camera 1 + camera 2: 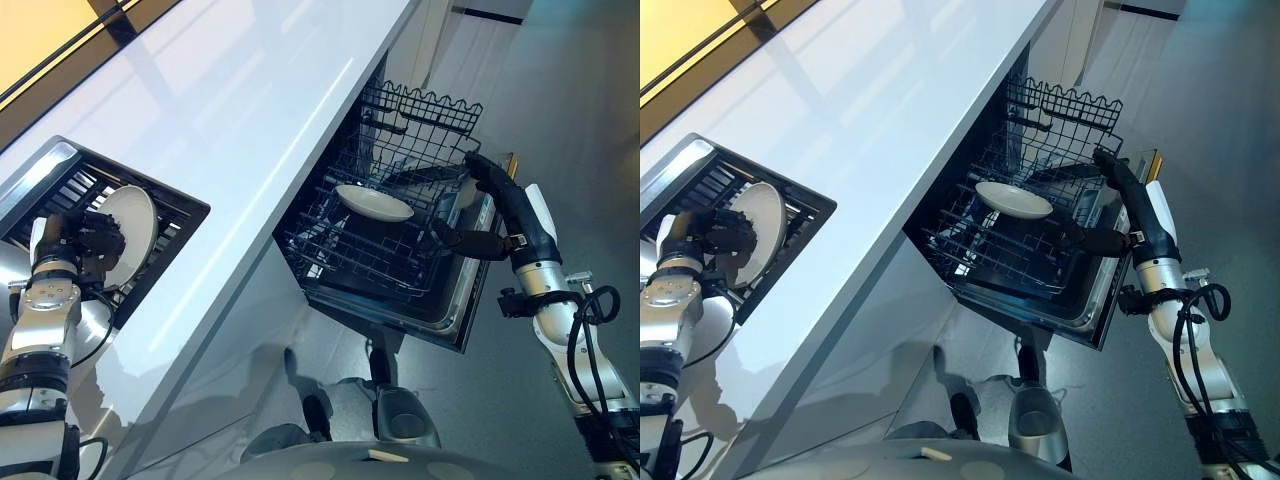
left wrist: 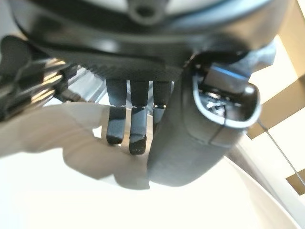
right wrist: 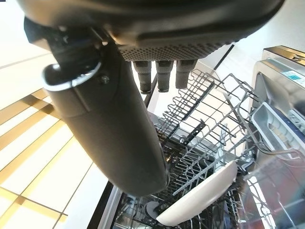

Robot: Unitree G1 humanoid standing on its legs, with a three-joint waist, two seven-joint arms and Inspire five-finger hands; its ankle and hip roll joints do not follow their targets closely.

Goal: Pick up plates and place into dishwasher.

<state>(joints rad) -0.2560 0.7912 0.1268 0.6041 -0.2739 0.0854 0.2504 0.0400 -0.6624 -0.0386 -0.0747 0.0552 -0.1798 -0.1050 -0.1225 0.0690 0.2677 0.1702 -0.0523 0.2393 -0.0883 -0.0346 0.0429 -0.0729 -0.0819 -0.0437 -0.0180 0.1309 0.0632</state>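
While gripped by left hand [image 1: 88, 240], plate [image 1: 132, 225] upright.

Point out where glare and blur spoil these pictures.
Left eye view: broad window glare washes the white countertop. Left wrist view: the left hand and the plate it grips are blurred. Right wrist view: the right hand is soft; the dishwasher rack stays sharper.

A long white countertop [image 1: 230, 110] runs from seven to one o'clock, a dark sink rack [image 1: 170, 215] recessed at nine o'clock.
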